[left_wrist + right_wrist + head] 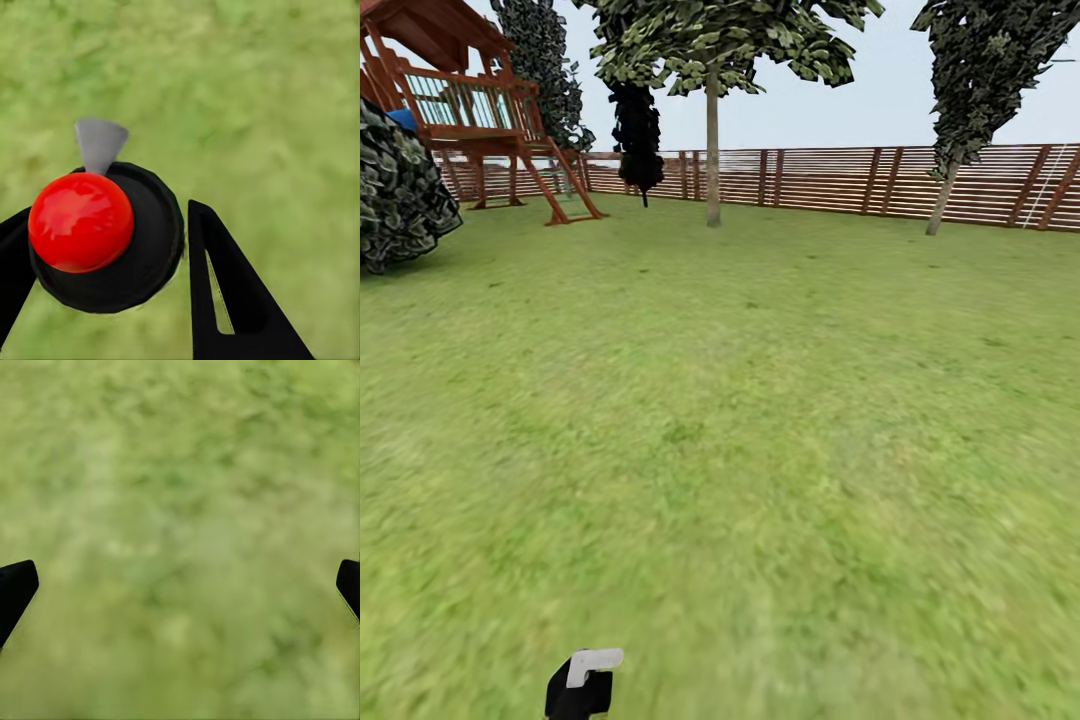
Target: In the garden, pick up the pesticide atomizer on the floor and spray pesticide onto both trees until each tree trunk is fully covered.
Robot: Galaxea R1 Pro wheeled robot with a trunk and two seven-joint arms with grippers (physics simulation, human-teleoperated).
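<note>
The pesticide atomizer (105, 232) has a black round body, a red ball cap and a pale grey nozzle. It sits between the two black fingers of my left gripper (105, 225), which is shut on it above the grass. Its black top and pale nozzle (592, 664) show at the bottom edge of the head view. Two trees stand far ahead by the fence: one with a straight pale trunk (712, 150), one with a leaning trunk (942, 198) to the right. My right gripper (180, 592) is open over bare grass.
A wide green lawn (760, 420) stretches ahead to a brown slat fence (840, 180). A wooden play tower (480, 110) and a round dark bush (395, 190) stand at the far left. A dark narrow tree (637, 130) is near the fence.
</note>
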